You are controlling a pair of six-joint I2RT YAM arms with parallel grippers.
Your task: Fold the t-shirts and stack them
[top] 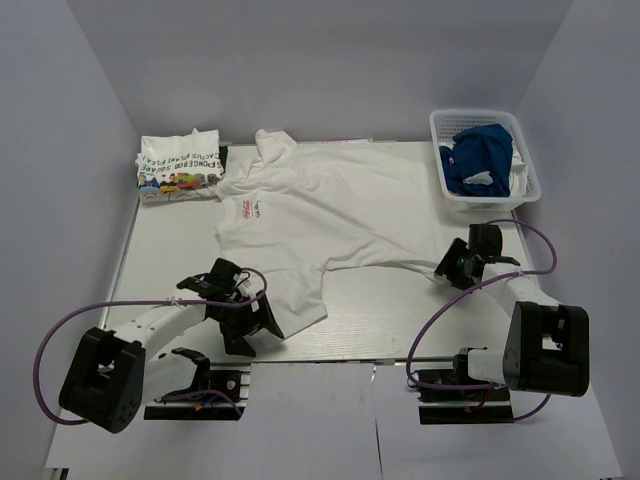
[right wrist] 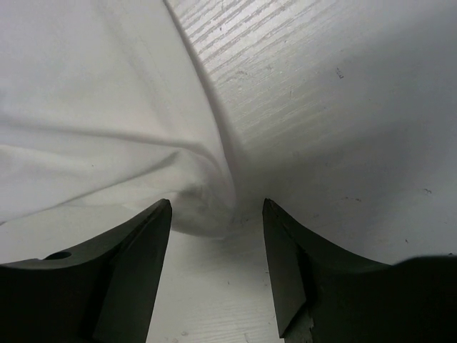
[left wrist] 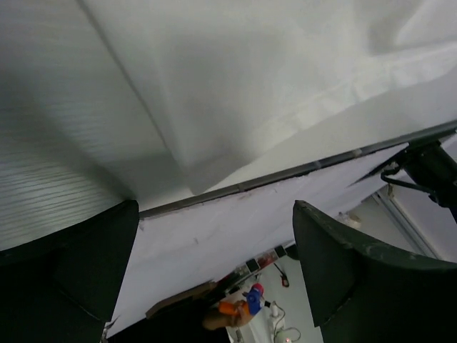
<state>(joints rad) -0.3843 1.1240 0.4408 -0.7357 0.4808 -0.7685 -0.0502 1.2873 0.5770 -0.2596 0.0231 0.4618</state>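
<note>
The right gripper's (right wrist: 216, 206) dark fingers (right wrist: 121, 286) stand partly apart and grip nothing, with bare table showing in the gap behind the tips. A rounded fold at the edge of the white t-shirt (top: 320, 210) lies right at their mouth. Whether either tip touches the cloth is hard to tell from the wrist view. From above, this gripper sits at the shirt's near right end, where a narrow stretch of fabric tapers out over the table (top: 400, 320).

The left gripper's (left wrist: 214, 207) fingers (left wrist: 357, 279) are spread wide and hold nothing. They sit low by the table's near edge, just beside the shirt's near left hem corner. A stitched hem runs across the wrist view beyond the tips.

The white t-shirt lies open in the middle of the table, crumpled at the collar, with a small red and green mark on its chest. A folded t-shirt with cartoon print and green lettering (top: 178, 165) rests at the far left corner. A white basket (top: 480, 113) at the far right holds a bunched blue t-shirt (top: 478, 160).
</note>
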